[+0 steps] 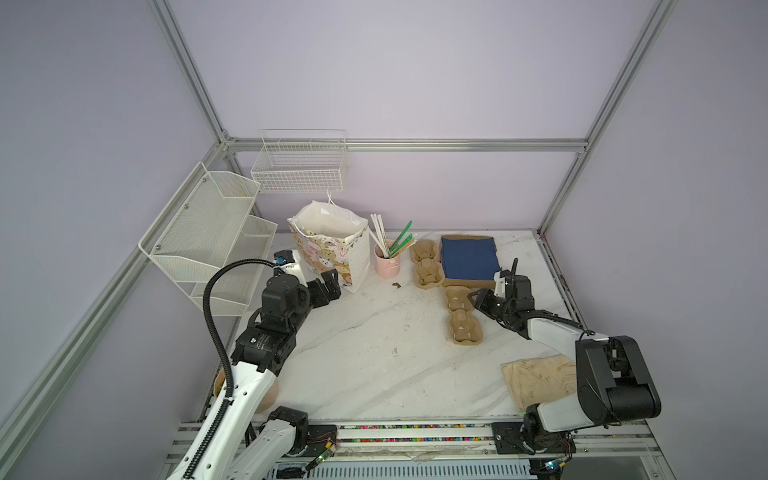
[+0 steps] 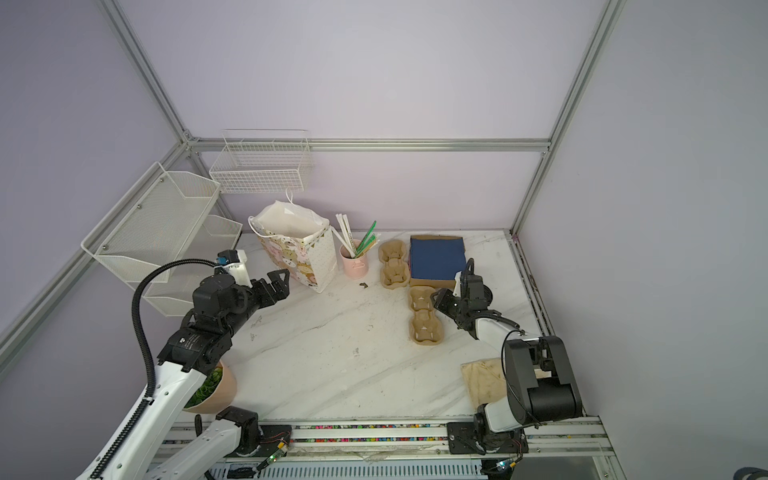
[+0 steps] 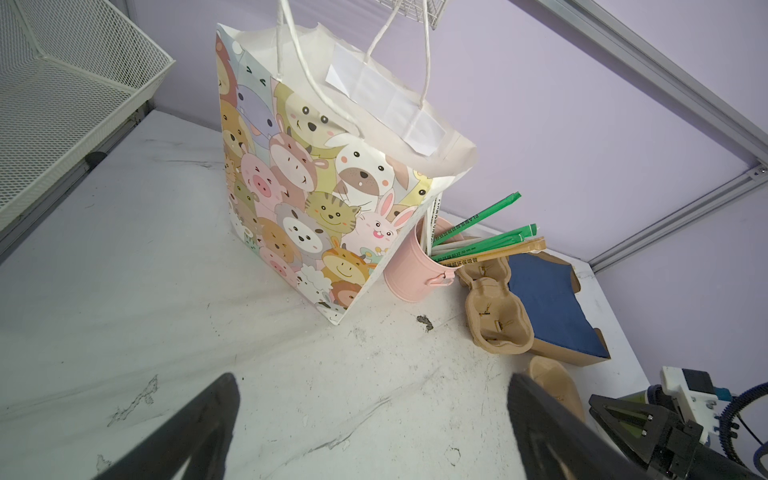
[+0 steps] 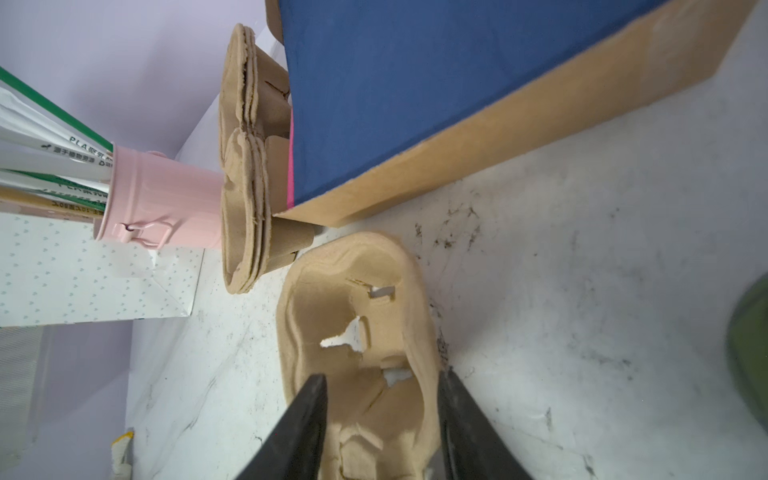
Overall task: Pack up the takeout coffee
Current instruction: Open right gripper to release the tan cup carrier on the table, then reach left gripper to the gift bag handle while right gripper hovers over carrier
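Of the takeout coffee I see only a blurred olive-green curve (image 4: 752, 353) at the edge of the right wrist view and a bit of its green side in the left wrist view, on the table beside my right gripper; in the top left view it is hidden, and in the top right view only its dark lid shows behind the gripper. My right gripper (image 4: 382, 378) (image 1: 473, 297) (image 2: 436, 297) is open, its jaws straddling one rim of a tan pulp tray (image 4: 353, 316) (image 1: 461, 320) lying flat on the marble table (image 1: 374, 353). High above the table in front of the animal-print paper bag (image 3: 316, 187) (image 1: 332, 245), my left gripper (image 3: 372, 378) (image 1: 328, 282) (image 2: 278, 280) is open and empty.
A pink mug with straws (image 1: 387, 264) stands right of the bag, then a stack of pulp trays (image 1: 426, 264) and a blue-topped cardboard box (image 1: 467, 257). A beige cloth (image 1: 536, 382) lies front right. A potted plant (image 2: 216, 386) sits front left. White mesh racks (image 1: 208, 232) line the left wall.
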Controlling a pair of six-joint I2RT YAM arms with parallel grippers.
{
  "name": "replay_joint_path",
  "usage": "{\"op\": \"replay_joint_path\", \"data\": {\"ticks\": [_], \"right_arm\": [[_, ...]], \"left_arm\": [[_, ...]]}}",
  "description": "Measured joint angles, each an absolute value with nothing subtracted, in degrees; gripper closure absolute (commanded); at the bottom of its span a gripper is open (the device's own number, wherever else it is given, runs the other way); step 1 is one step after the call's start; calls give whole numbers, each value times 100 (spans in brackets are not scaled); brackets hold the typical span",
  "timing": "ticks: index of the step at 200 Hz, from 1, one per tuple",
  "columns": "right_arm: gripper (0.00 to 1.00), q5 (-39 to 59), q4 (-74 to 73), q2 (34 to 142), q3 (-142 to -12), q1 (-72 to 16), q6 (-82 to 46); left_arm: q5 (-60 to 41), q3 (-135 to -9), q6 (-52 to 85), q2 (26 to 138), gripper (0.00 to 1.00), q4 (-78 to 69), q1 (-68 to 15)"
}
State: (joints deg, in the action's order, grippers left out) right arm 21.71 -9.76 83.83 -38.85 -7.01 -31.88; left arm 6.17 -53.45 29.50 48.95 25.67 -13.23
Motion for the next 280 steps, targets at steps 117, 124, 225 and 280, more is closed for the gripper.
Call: {"op": "replay_joint_path", "data": {"ticks": [117,124,225,280], "right_arm": [[42,2163,-1118,9708,-5760,-1605,-3428],[42,2158,-1135,9874,-5881,-1614,-3448],[42,1977,-1306,11065,-6818,-1754,-3575],[42,1990,-1404,11146,-6901,-1997,-3658]], "left_arm": [[648,-5345,2945,4827,0,2569,-1323],[655,-5345,2945,4818,0,2569,-1323],[716,-5345,2941,4803,0,2569,-1323],[729,-5345,2941,4803,0,2569,-1323]]}}
